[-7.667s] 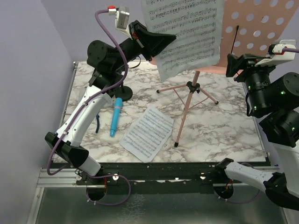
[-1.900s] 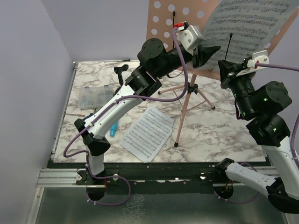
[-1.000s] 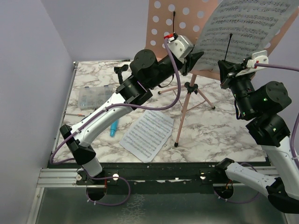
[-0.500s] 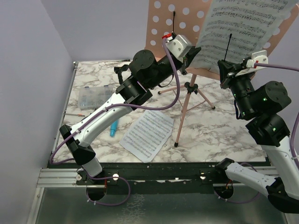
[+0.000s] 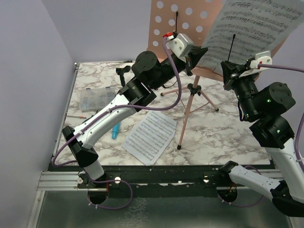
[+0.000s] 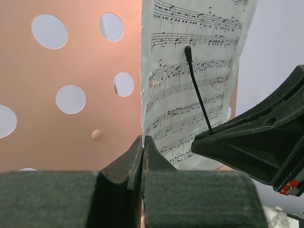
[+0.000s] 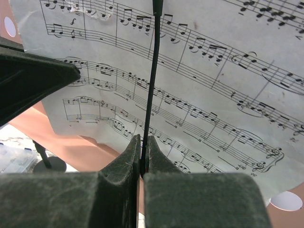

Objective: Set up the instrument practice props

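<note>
While the pink music stand (image 5: 176,21) stands on its tripod legs (image 5: 189,105) toward the back of the marble table (image 5: 228,133), we see one sheet-music page (image 5: 254,23) resting tilted against the right part of its hole-punched panel. Our left gripper (image 6: 142,145) is clenched, its fingertips pressed together on the lower left edge of that page. Our right gripper (image 7: 141,145) is closed tight as well, pinching the base of the thin black page-holder wire (image 7: 151,71), which runs up across the front of the page. The two grippers sit near each other below the page, not touching. A second page (image 5: 149,136) lies flat on the table, just left of the nearest tripod leg. The blue toy microphone (image 5: 115,131) lies beside it, and we see only part of it under the left arm. The small black mic stand (image 5: 122,72) stands at the back left, near the clear compartment box (image 5: 94,98).
</note>
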Controlling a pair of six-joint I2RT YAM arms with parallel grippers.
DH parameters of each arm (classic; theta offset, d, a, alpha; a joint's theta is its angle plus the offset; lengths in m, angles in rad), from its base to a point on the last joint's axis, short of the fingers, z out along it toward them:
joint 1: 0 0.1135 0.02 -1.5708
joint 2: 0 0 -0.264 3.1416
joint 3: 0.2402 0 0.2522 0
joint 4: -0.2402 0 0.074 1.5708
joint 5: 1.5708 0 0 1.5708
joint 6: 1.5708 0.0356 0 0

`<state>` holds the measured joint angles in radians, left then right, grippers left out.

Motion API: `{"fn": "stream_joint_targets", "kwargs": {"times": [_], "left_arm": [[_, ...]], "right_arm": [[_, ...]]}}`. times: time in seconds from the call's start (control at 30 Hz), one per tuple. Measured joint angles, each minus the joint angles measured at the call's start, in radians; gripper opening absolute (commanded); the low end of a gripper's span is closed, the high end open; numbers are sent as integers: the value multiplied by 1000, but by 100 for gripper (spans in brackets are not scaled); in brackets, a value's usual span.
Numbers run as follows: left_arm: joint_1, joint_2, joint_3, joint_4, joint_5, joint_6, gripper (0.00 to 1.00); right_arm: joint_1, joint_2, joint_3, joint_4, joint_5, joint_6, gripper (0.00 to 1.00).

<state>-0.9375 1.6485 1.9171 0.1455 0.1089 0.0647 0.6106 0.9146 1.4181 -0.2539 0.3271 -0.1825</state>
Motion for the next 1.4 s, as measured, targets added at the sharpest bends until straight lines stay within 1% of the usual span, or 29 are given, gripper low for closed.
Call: {"fn": "stream_joint_targets", "kwargs": {"times": [0.6, 1.0, 1.07, 1.13, 1.23, 1.27, 1.33, 1.4], "left_arm": [[0, 14, -2, 51, 1, -109, 0], [0, 13, -72, 60, -63, -117, 1], [0, 11, -74, 62, -70, -117, 5], [0, 8, -74, 62, -73, -116, 13], [0, 6, -74, 62, -74, -112, 17], [0, 5, -74, 62, -75, -111, 20], [0, 4, -74, 63, -78, -109, 29], [-2, 3, -74, 63, -80, -106, 35]], "right_arm": [[0, 7, 0, 6, 0, 6, 1], [0, 7, 0, 7, -1, 7, 1], [0, 7, 0, 7, -1, 8, 1], [0, 7, 0, 7, -1, 8, 1], [0, 7, 0, 7, -2, 8, 2], [0, 7, 0, 7, -2, 8, 3], [0, 7, 0, 7, -2, 8, 7], [0, 7, 0, 8, -3, 10, 10]]}}
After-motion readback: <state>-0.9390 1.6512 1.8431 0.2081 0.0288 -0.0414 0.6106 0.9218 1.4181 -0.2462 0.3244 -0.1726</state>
